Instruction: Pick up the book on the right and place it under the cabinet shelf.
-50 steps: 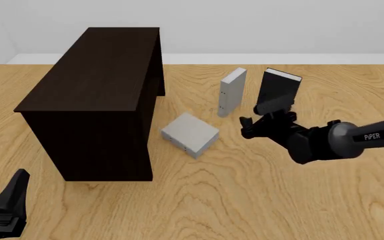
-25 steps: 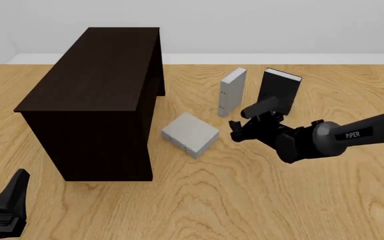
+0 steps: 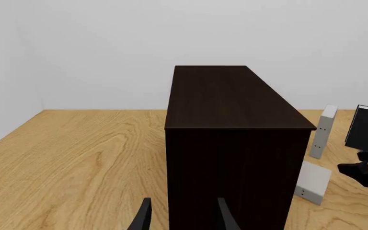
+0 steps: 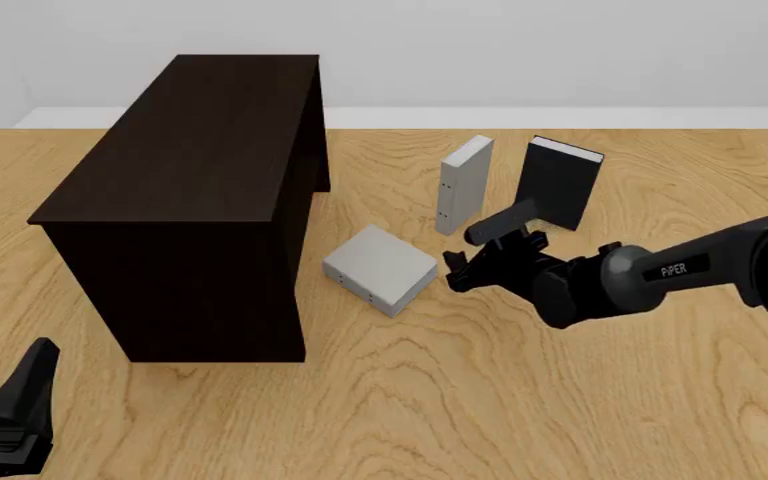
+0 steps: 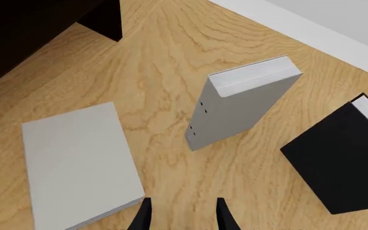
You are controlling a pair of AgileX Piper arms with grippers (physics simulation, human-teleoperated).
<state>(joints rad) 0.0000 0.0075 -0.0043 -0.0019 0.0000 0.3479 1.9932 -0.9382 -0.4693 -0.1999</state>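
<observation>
A pale wall rises behind a light wooden counter (image 4: 518, 400). The book (image 4: 380, 268), broad and light grey, lies flat on it just beside the dark cabinet shelf (image 4: 184, 200), with a slimmer grey book (image 4: 463, 182) and a black book (image 4: 558, 185) standing upright behind.

The approach appears to be the step in hand: the right tool (image 4: 462, 268) hangs near the book's right edge, fingers released and parted, holding nothing. Next it likely needs to close across an edge of the flat book, which offers little to pinch.

The left tool (image 3: 180, 218) idles, released, facing the cabinet. The opening under the shelf is hard to make out. The wrist views crop both tools' fingers.
</observation>
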